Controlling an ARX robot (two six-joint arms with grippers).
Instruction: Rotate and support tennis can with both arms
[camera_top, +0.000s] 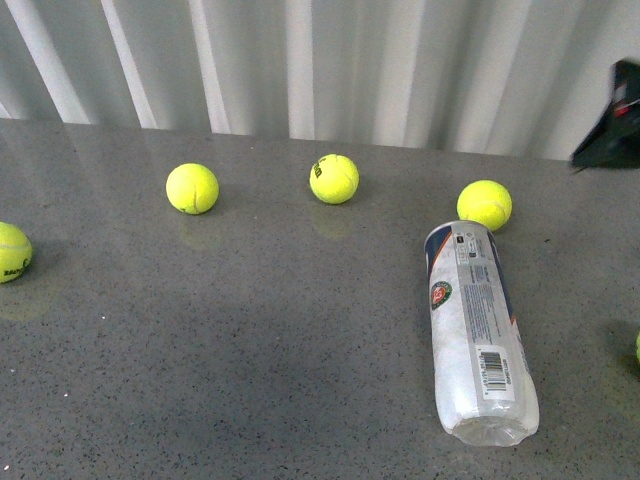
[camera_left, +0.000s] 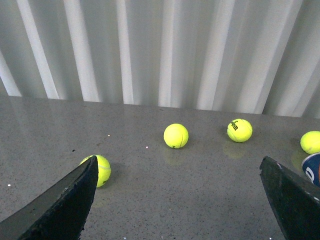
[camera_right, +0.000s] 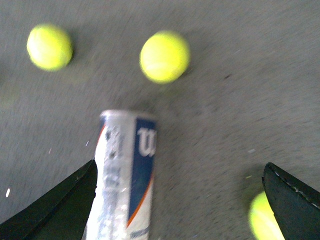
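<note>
The tennis can (camera_top: 478, 330) lies on its side on the grey table, right of centre, with its badge and barcode facing up and one end towards the wall. My right gripper (camera_right: 180, 166) is open and hangs above the can's end (camera_right: 125, 170), which lies close to one finger; the W logo shows. A black part of the right arm (camera_top: 612, 120) shows at the top right edge of the front view. My left gripper (camera_left: 178, 161) is open and empty over bare table. Only a corner of the can (camera_left: 314, 170) shows at the edge of the left wrist view.
Yellow-green tennis balls lie loose: one at the far left (camera_top: 10, 251), two in the middle back (camera_top: 192, 188) (camera_top: 334, 178), one just behind the can (camera_top: 485, 204). Another ball (camera_right: 262, 220) lies by the right gripper's other finger. A white corrugated wall (camera_top: 320, 60) bounds the table's back.
</note>
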